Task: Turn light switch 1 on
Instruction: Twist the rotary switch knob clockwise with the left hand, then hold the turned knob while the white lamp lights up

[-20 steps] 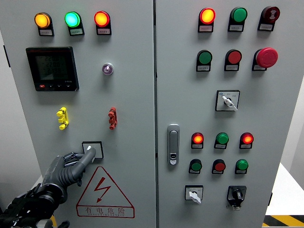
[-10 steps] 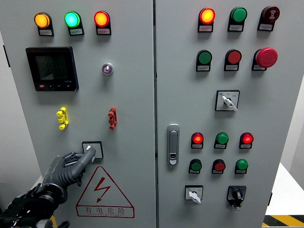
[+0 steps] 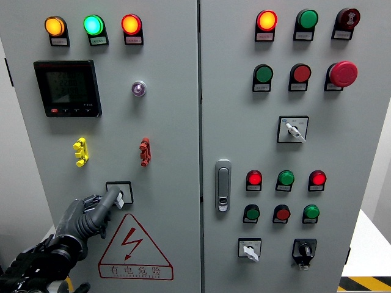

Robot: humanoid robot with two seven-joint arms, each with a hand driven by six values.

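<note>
1. Control cabinet (image 3: 171, 134), grey, two doors; vertical seam just left of the picture's middle.
2. Light switch (image 3: 120, 191): small black-framed square with a white knob, low on the left door, directly above the warning triangle (image 3: 131, 244).
3. Left hand (image 3: 85, 218): dark, enters from the lower left. One extended finger (image 3: 111, 199) touches the switch knob; the other fingers are curled in beside it. Nothing is grasped; whether the knob is pressed or merely touched cannot be told from this angle.
4. Left door, upper part: orange, green and red-orange indicator lamps (image 3: 93, 25) in a row, all lit; black digital meter (image 3: 67, 88) below them; a small round indicator lamp (image 3: 138, 88) to its right.
5. Left door, middle: yellow clip (image 3: 80, 151) and red clip (image 3: 145, 151), well apart.
6. Right door: door handle (image 3: 223, 185) near the seam; red mushroom button (image 3: 343, 73) at upper right; rotary selector (image 3: 293, 129) below it.
</note>
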